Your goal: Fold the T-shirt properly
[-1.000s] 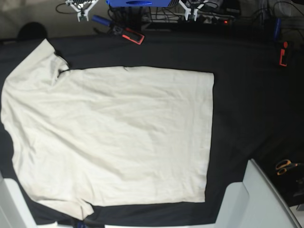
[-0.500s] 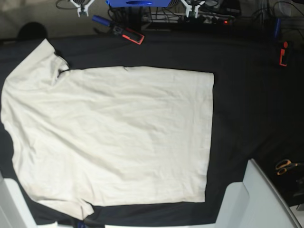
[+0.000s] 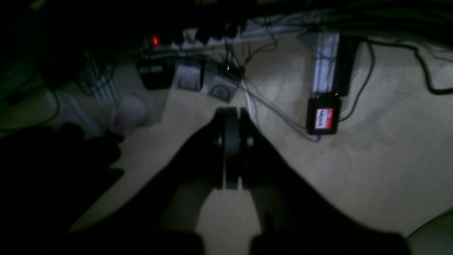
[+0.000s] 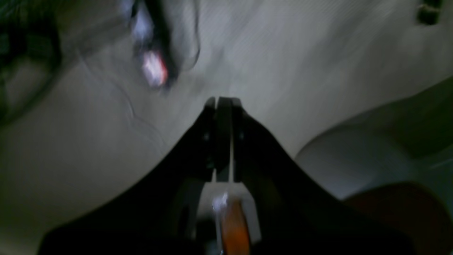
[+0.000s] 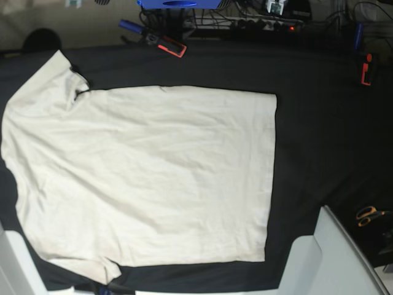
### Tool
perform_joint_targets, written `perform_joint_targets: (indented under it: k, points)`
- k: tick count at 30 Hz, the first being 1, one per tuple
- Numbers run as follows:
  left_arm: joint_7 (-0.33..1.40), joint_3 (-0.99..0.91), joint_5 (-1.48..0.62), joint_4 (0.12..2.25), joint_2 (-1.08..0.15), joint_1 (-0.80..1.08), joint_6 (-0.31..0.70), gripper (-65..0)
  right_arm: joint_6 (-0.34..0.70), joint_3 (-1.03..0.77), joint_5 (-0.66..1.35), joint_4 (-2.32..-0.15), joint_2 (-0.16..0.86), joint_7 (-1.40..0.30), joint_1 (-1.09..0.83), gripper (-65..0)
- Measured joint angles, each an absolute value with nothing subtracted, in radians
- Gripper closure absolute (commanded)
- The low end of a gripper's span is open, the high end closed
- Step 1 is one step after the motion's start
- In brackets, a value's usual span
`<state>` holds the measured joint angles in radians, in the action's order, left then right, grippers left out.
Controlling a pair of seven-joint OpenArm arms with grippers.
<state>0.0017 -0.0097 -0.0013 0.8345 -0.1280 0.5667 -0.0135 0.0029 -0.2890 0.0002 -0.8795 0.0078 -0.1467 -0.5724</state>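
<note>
The cream T-shirt (image 5: 147,172) lies spread flat on the black tablecloth (image 5: 325,135). Its neck and sleeves are at the left and its hem at the right, and one sleeve is tucked under at the bottom left. Neither wrist view shows the T-shirt. In the left wrist view my left gripper (image 3: 231,115) is shut with nothing in it, hanging over pale carpet and cables. The right wrist view is blurred; there my right gripper (image 4: 223,102) is also shut and empty above the floor. Both grippers are almost entirely beyond the top edge of the base view.
A red-and-black tool (image 5: 172,46) and a blue handle (image 5: 130,26) lie at the table's far edge, and a red clamp (image 5: 366,69) at the far right. Orange scissors (image 5: 368,215) sit beside a pale grey box (image 5: 325,258). A labelled black adapter (image 3: 324,117) lies on the floor.
The white gripper tips seen at the top edge of the base view have drawn back upward, almost out of the frame. The T-shirt has not moved.
</note>
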Motion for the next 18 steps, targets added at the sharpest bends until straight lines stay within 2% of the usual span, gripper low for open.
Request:
perform_joint_targets:
  k: [4, 11, 18]
  points:
    - [0.015, -0.006, -0.001, 1.003, -0.125, 0.651, -0.006, 0.0, -0.006, -0.316, 0.001, -1.208, 0.013, -0.245, -0.694, 0.0]
    - [0.019, -0.058, -0.002, 1.318, -0.129, 0.781, 0.001, 0.0, 0.009, -0.362, 0.016, -1.568, -0.066, -0.322, -0.783, 0.0]
    - [0.020, -0.171, -0.001, 1.528, -0.133, 0.762, -0.003, 0.0, 0.008, -0.427, 0.012, -1.737, -0.081, -0.328, -0.703, -0.9]
